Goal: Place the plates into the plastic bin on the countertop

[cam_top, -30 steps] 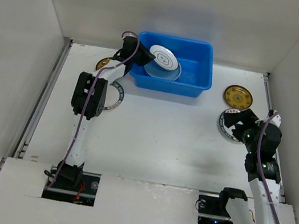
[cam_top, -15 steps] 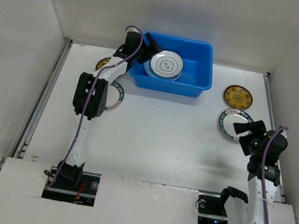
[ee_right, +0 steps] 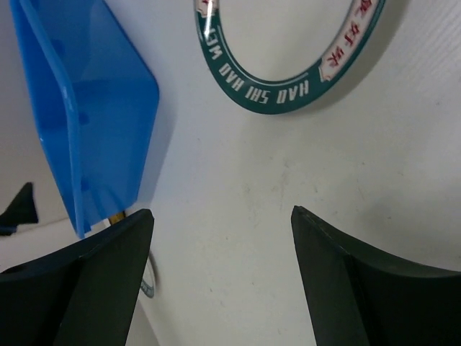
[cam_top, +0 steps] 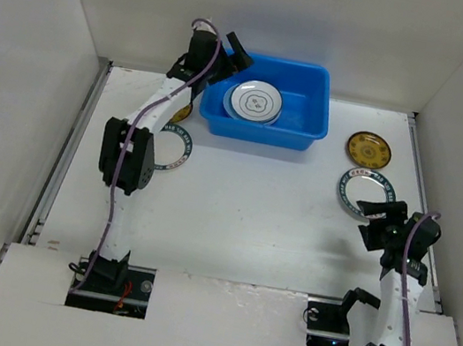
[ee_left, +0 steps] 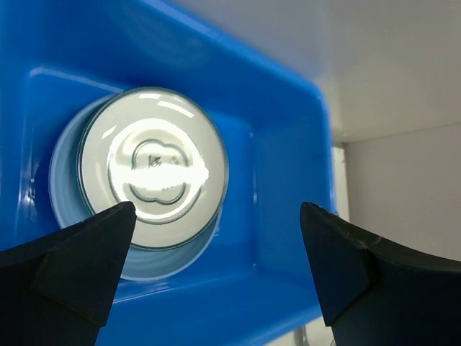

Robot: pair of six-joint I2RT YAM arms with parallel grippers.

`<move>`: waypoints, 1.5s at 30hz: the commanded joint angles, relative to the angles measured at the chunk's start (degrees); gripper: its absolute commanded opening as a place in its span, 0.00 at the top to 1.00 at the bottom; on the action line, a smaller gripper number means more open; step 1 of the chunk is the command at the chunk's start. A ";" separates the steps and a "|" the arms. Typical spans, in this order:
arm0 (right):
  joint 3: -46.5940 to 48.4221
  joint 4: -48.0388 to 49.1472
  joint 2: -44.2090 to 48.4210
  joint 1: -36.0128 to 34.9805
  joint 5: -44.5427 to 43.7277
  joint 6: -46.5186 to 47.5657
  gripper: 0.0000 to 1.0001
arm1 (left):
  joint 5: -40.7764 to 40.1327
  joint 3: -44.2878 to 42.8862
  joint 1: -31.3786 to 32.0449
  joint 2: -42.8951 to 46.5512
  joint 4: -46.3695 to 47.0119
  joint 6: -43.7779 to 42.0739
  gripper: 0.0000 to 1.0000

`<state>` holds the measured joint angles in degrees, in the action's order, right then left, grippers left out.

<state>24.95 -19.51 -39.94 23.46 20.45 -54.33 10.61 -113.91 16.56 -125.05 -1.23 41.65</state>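
Note:
The blue plastic bin (cam_top: 302, 105) (ee_left: 288, 166) stands at the back of the countertop (cam_top: 250, 221). In it a white plate with a thin dark ring (cam_top: 256, 101) (ee_left: 153, 167) lies flat on a light blue plate (ee_left: 63, 189). My left gripper (cam_top: 234, 59) (ee_left: 217, 210) hangs open above the bin's left end, holding nothing. A dark-banded white plate (cam_top: 364, 192) (ee_right: 288, 94) and a yellow-gold plate (cam_top: 368, 149) lie at the right. My right gripper (cam_top: 372, 223) (ee_right: 222, 211) is open over bare countertop, just near of the banded plate.
Another dark-banded plate (cam_top: 178, 147) and a yellow-gold one (cam_top: 183, 113) lie left of the bin, partly hidden by the left arm. White walls close in the countertop on three sides.
My left gripper opened and let go of the ringed white plate, which now lies flat in the bin; the arm rose and drew back. The right gripper pulled back nearer, off the banded plate.

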 commanded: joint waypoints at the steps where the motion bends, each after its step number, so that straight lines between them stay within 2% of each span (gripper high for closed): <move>1: -2.35 6.23 -1.97 1.10 2.14 -6.83 0.18 | -2.70 1.48 -1.92 12.54 0.71 -3.85 0.00; 4: -4.46 10.53 -4.70 1.72 1.53 -10.79 0.18 | -5.07 9.55 -4.20 19.03 0.53 -5.52 0.00; 9: -7.46 17.65 -8.56 2.42 -2.25 -15.10 0.20 | -10.16 27.82 -7.46 30.81 3.69 -5.62 0.00; 14: -7.72 21.87 -13.57 3.39 -5.15 -16.60 0.21 | -17.54 46.28 -8.34 43.55 4.49 -3.07 0.00; 18: -6.85 24.77 -18.40 3.48 -6.47 -18.01 0.22 | -20.54 56.57 -8.60 51.29 3.70 -1.14 0.00; 22: -5.88 29.08 -24.72 3.39 -7.17 -19.24 0.24 | -20.81 62.74 -9.57 56.31 1.85 -0.43 0.00; 29: -5.09 36.81 -33.79 3.21 -8.76 -21.08 0.30 | -20.81 68.37 -10.10 62.56 -0.26 0.45 0.00; 32: -4.82 39.28 -37.65 3.56 -9.11 -21.79 0.36 | -20.37 69.96 -11.06 64.32 -1.05 0.98 0.00; 35: -4.47 42.00 -41.34 3.21 -8.93 -23.19 0.49 | -20.28 71.45 -12.20 66.07 -1.75 1.07 0.00; 39: -4.56 44.29 -42.67 3.04 -8.58 -25.39 0.78 | -20.02 72.60 -13.79 67.48 -1.93 1.15 0.00; 42: -5.00 43.07 -39.88 1.90 -8.32 -26.00 0.98 | -19.84 72.95 -14.14 67.57 -1.93 1.24 0.00; 45: -5.26 38.86 -32.95 -0.82 -8.23 -27.15 1.00 | -19.84 73.04 -14.05 67.14 -1.93 1.59 0.00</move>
<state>19.73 20.73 -78.15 24.77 12.86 -79.33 -9.10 -41.58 2.66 -58.96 -4.08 42.57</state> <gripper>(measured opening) 0.043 0.997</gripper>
